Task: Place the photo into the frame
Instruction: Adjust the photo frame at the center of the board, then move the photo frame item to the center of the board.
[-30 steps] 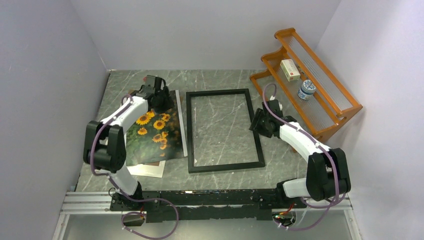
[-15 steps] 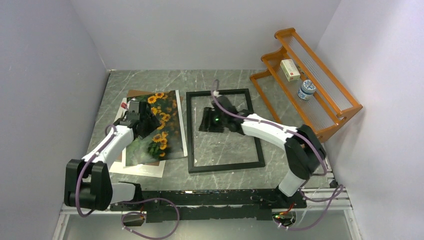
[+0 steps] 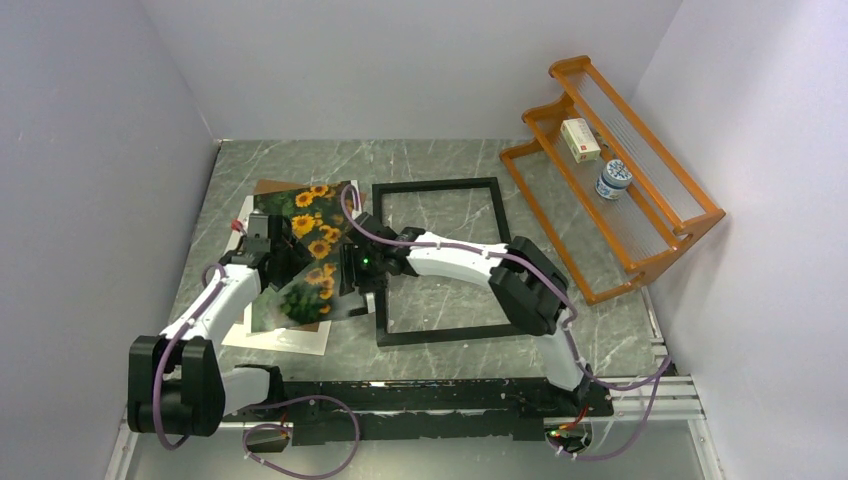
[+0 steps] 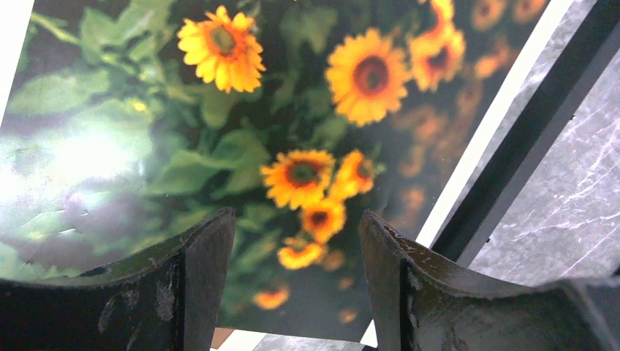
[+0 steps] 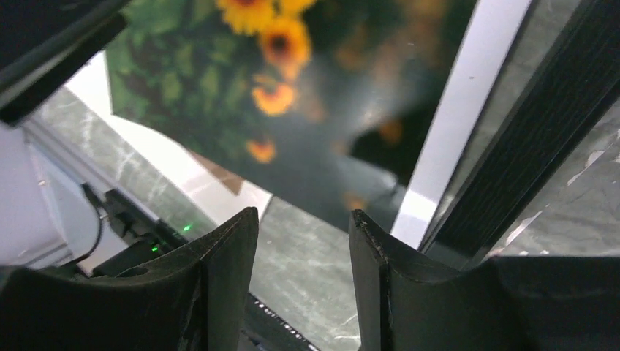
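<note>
Right pincer [image 5: 303, 219], newly at the photo [image 3: 310, 235] beside left pincer [image 4: 296, 219], both agape, empty.

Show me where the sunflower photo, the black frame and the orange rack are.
the photo [image 3: 320, 235]: top external view, on the sunflowers in the middle of the print.
the frame [image 3: 435, 185]: top external view, on its far black edge.
the orange rack [image 3: 655, 252]: top external view, on its near end board.

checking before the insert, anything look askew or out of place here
The photo lies crooked left of the frame, skewed across the white sheet beneath it instead of squared up. Nothing looks spilled or damaged.
</note>
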